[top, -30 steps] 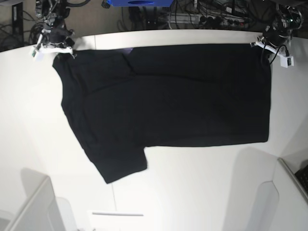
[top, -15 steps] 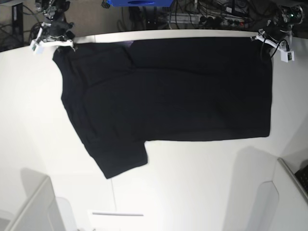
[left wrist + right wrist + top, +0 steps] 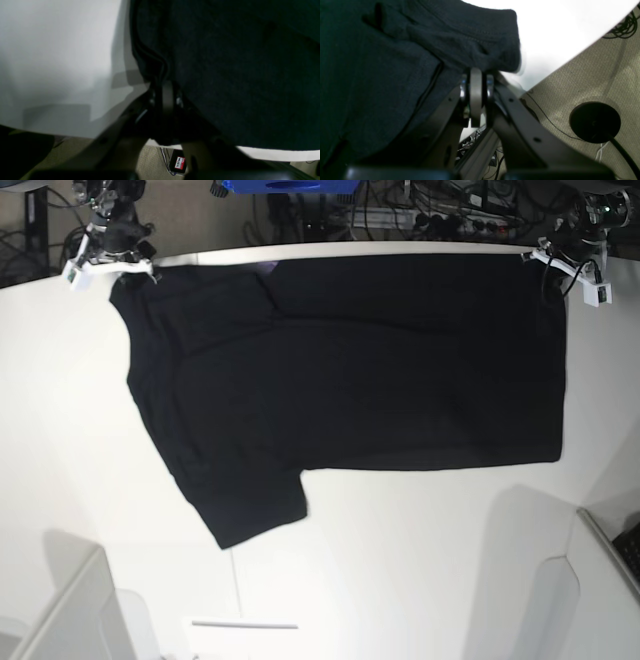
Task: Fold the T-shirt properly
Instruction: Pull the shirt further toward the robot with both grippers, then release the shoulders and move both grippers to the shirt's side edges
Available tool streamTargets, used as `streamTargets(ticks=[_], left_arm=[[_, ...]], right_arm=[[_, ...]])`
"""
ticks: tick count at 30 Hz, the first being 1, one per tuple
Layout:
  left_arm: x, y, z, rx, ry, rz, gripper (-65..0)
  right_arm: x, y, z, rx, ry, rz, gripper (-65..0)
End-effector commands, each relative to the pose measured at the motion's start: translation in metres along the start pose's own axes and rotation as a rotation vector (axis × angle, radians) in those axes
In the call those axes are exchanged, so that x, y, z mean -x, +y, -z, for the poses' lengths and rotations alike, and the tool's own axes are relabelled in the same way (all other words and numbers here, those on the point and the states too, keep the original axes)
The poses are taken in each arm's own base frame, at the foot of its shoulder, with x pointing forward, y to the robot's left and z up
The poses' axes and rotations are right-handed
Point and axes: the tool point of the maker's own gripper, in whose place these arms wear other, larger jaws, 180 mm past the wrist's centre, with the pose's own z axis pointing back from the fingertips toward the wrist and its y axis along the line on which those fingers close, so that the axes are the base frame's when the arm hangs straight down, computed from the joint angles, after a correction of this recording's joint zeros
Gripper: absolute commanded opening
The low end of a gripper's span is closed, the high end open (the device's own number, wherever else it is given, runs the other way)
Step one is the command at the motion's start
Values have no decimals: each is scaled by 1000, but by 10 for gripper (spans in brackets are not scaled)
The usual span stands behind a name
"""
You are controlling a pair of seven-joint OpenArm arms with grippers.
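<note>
White bench [image 3: 400, 580] surface fills most of the base view, with cables and a blue object seen beyond its far edge. Spread flat across the far half of the bench lies the T-shirt [image 3: 350, 370], black, with one sleeve [image 3: 250, 510] jutting toward the near side and a hint of purple showing at the far edge. The left end effector [image 3: 548, 260] is clamped together on a far corner of the cloth at the view's right; in the left wrist view the hem is seen pinched between the closed jaws. The right end effector [image 3: 120, 268] is likewise closed on the opposite far corner, where bunched fabric is gripped. The step in hand is judged to be pulling the T-shirt flat toward the far edge, with both far corners taken up. Next, both corners would probably need to be released.
</note>
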Motion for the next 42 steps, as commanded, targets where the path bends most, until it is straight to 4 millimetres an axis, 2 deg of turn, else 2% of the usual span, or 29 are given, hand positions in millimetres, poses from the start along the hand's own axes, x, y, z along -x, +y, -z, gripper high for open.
streamTargets(ticks=[1, 2, 3, 5, 7, 8, 9, 12, 14, 16, 19, 21, 23, 28, 29, 31, 38, 42], left_arm=[[-5, 6, -5, -19, -6, 18, -650], [-5, 6, -5, -19, -6, 18, -650], [-5, 6, -5, -19, -6, 18, -650], [-5, 6, -5, -19, -6, 18, -650], [-5, 6, -5, -20, -6, 17, -517], [-5, 8, -6, -26, -10, 12, -443], [-6, 14, -9, -41, -16, 5, -367], [-10, 31, -18, -86, -40, -20, -204], [-13, 47, -28, -130, -61, -44, -135], [-18, 62, -38, -173, -86, -63, -115], [-28, 76, -51, -215, -126, -72, -117], [-37, 76, -56, -223, -149, -56, -117], [-49, 70, -59, -220, -174, -22, -118], [-85, 53, -65, -203, -267, 34, -123], [-91, 49, -63, -195, -282, 37, -145], [-106, 42, -59, -173, -301, 66, -229], [-137, 2, -34, -62, -317, 165, -643], [-151, -9, -30, -33, -339, 188, -650]], right_arm=[[-8, 2, -3, -9, -28, -14, -650], [-8, 1, -4, -8, -27, -15, -650], [-7, -1, -5, -3, -26, -15, -617], [-7, -1, -5, -3, -27, -16, -491], [-8, 1, -7, -7, -31, -17, -389], [-8, 1, -9, -6, -33, -18, -357], [-9, 1, -11, -9, -34, -20, -344], [-15, -2, -17, 0, -55, -18, -344], [-24, -12, -20, 27, -80, -9, -344], [-32, -21, -22, 52, -104, 5, -339], [-46, -31, -25, 78, -143, 10, -338], [-54, -30, -24, 73, -161, 3, -336], [-69, -16, -20, 21, -185, -33, -336], [-91, 17, -13, -99, -236, -78, -342], [-96, 23, -12, -118, -248, -84, -342], [-108, 34, -9, -151, -269, -107, -342], [-136, 83, 8, -256, -216, -136, -342], [-148, 115, 13, -318, -169, -145, -342]])
